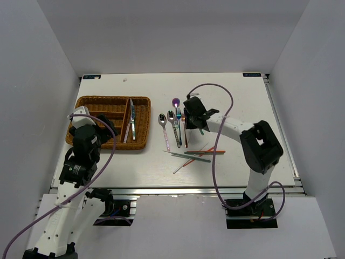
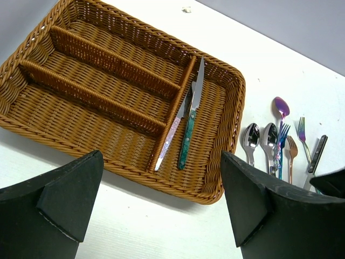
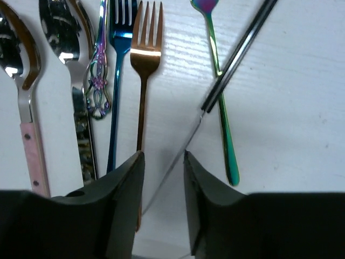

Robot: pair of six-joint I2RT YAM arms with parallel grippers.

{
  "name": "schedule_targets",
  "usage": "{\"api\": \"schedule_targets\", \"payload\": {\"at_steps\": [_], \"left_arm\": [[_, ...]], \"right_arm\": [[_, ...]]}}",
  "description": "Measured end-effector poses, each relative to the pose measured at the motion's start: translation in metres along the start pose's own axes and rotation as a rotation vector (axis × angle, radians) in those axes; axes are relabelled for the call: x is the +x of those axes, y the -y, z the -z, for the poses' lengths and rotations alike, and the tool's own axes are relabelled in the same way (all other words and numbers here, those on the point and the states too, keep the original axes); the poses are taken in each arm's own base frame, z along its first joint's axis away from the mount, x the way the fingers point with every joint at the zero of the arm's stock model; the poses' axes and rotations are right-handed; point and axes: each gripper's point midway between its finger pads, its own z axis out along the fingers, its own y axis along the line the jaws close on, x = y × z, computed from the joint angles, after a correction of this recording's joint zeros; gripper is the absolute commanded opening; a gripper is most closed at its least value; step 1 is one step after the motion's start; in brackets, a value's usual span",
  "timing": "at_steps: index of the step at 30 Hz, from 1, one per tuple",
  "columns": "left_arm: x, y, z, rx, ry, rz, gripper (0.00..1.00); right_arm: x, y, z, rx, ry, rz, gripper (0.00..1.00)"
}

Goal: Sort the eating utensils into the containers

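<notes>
Straddling the diagonal knife point(image 3: 216, 89), its handle pointing away, right tool point(image 3: 164, 156) narrowly parted; left tool point(image 2: 161, 156) wide apart.

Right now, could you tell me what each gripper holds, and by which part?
Nothing yet: the left gripper is open and empty; the right gripper straddles the black-handled knife at its blade, not clamped.

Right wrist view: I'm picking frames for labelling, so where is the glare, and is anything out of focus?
Right wrist view: a bright glare band crosses the head of the copper fork, the silver spoons mirror the lights, and the right gripper's fingers look soft and almost black. Top external view: even light, faint shadows only.
</notes>
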Motion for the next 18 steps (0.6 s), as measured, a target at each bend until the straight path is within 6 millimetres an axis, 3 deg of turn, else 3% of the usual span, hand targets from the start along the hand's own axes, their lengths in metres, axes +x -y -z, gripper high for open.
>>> {"api": "schedule_targets", "payload": {"at_steps": [1, 5, 13, 18], "left_arm": [[0.000, 0.000, 0.000, 0.000, 0.000, 0.000, 0.98], [0.000, 0.000, -0.001, 0.000, -0.002, -0.001, 0.98], [0.002, 0.001, -0.002, 0.000, -0.009, -0.007, 0.98], [0.003, 0.001, -0.002, -0.001, -0.013, -0.008, 0.98]], "right_arm": [[0.002, 0.002, 0.006, -0.005, 0.002, 0.002, 0.46], [0.016, 0.015, 0.029, -0.007, 0.020, 0.000, 0.89], [0.027, 0.039, 0.045, 0.058, 0.057, -0.067, 0.88], [0.006, 0.040, 0.031, 0.094, 0.072, -0.120, 0.72]]}}
